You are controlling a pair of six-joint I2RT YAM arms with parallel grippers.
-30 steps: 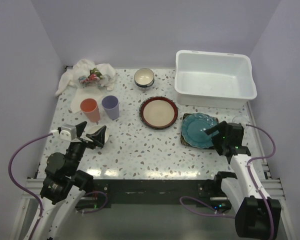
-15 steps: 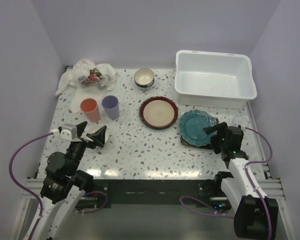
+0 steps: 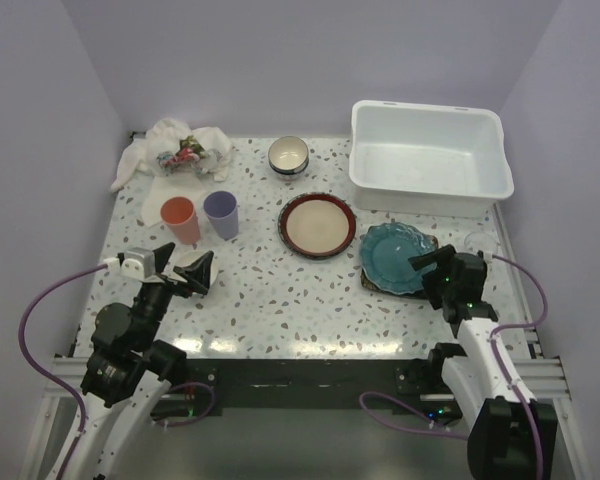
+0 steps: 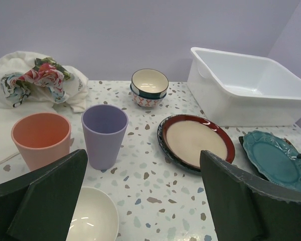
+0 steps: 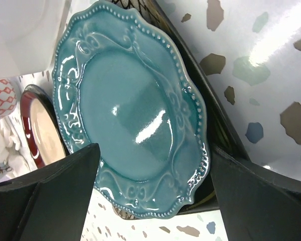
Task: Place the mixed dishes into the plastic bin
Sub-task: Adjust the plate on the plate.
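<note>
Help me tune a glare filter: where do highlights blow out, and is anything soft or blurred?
Top external: pale light streaks on the glossy table near its front edge, otherwise even and sharp. Right wrist: a white highlight on the teal plate, and a washed-out patch of table beside it at upper right. Left wrist: soft, even light with no glare; the orange cup and purple cup look crisp.

Left jaws and right jaws both wide apart and low
</note>
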